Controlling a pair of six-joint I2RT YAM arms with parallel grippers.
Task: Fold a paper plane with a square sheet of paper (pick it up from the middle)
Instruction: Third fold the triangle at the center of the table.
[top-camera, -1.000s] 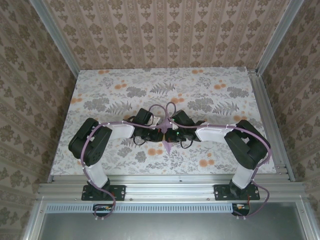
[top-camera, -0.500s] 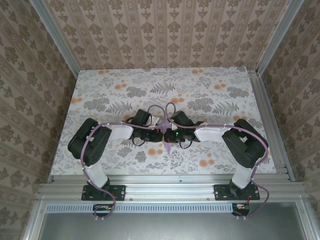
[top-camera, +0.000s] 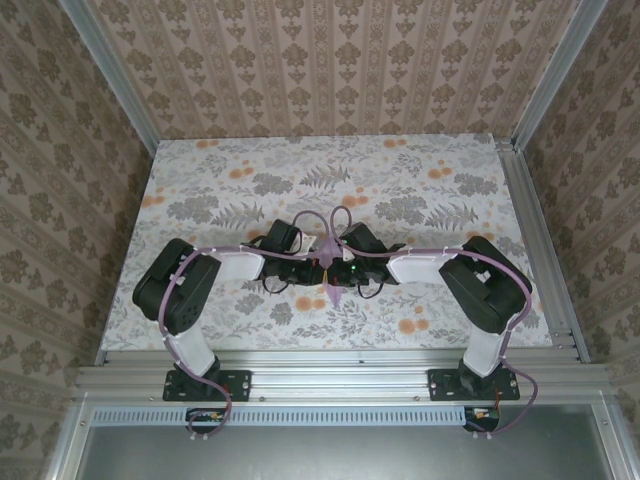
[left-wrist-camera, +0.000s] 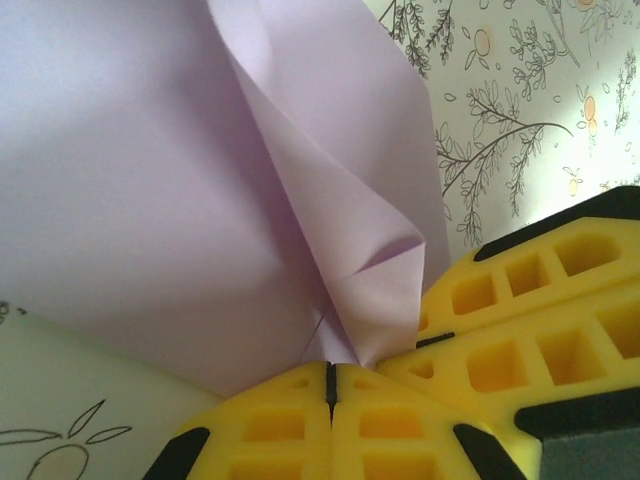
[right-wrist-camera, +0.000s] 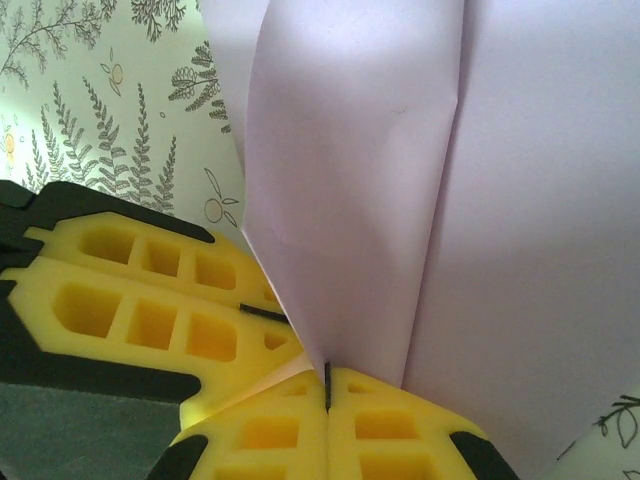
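- far left: a tan wallpapered side wall with a damask pattern (top-camera: 55, 170), with a slanted aluminium frame post (top-camera: 108, 72) in the corner
- black-and-white left arm (top-camera: 180, 292) is elbowed out and reaches in toward the middle of the table, with a thin lavender cable (top-camera: 215, 250) running along it
- left gripper (left-wrist-camera: 328, 378): chunky yellow plastic fingers with square cut-outs, pressed flat together with just a hairline seam, pinching the bottom edge of the paper
- thin lavender sheet of paper (left-wrist-camera: 150, 190) is held up off the cloth between the two grippers, right at the table's centre; it's partly folded, with a soft curled flap and a small creased corner next to the pinch point
- from above most of it is covered by the two wrists and the cable loops; you only get a narrow strip with a pointed tip aimed at the near edge
- right gripper (right-wrist-camera: 327, 385): same yellow fingers, also clamped tight on the paper's edge, just beside the other pair, so each wrist camera has the neighbour's finger crowding in from the side
- black-and-white right arm (top-camera: 485, 290) mirrors the other one
- surface: a pale floral tablecloth (top-camera: 420, 190) with grey ferns and little orange blossoms, lying flat
- near edge is an aluminium base rail (top-camera: 340, 378) that both arms are bolted to
- room: a matching patterned back wall (top-camera: 330, 70) and a right-hand patterned wall (top-camera: 590, 160), boxed in by more frame posts
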